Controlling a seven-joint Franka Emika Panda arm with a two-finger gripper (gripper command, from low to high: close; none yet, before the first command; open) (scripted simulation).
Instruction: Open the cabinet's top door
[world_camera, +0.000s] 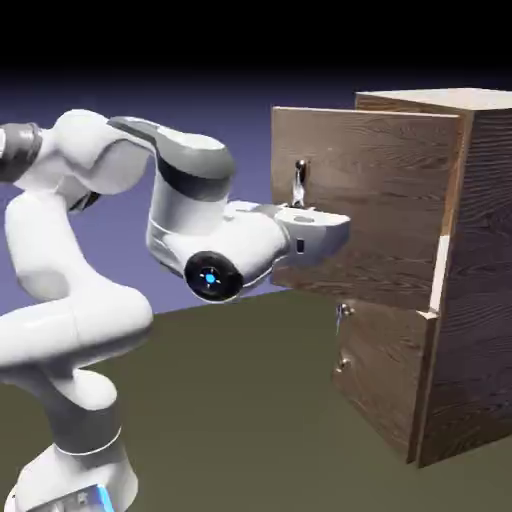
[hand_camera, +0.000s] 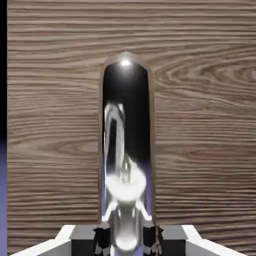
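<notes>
Hand view: I see the gripper (hand_camera: 126, 239) pinched tight on the silver handle (hand_camera: 126, 150)
Handle axis: runs straight up my frame, against wood grain
Exterior view: top door (world_camera: 370, 205) swung out, face turned toward the arm (world_camera: 190, 220)
Cabinet (world_camera: 480, 270): at right, upright on the floor (world_camera: 250, 420)

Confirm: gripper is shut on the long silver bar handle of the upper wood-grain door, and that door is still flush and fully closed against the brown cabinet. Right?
Not quite. The gripper is shut on the long silver bar handle, but the upper wood-grain door is not closed: the exterior view shows it swung out from the brown wood-grain cabinet, with a gap at the hinge side. The shorter lower panel sits shut.
</notes>
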